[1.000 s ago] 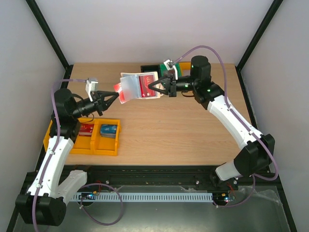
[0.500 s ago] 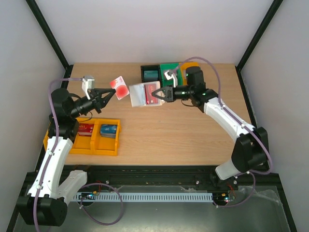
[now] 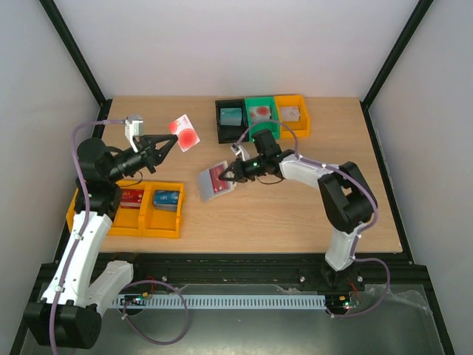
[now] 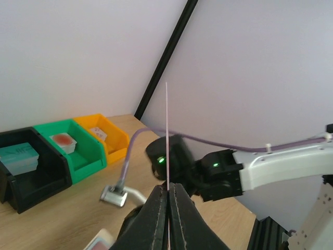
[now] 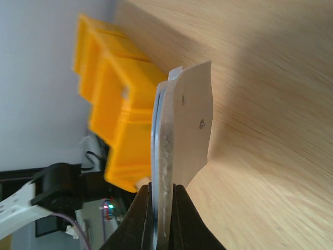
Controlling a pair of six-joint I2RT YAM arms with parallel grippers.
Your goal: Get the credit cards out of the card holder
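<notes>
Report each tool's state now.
Left tool: closed, holding a white card with a red dot.
Right tool: closed, holding the card holder.

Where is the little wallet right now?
In the top view the card holder is held by the right gripper over the table's middle, just right of the yellow tray.

2 grippers — L gripper [image 3: 172, 142], R gripper [image 3: 228, 176] — 1 card holder [image 3: 211, 190], 1 red-dot card [image 3: 185, 135], 3 back bins [image 3: 220, 123] [image 3: 259, 100] [image 3: 288, 98].
</notes>
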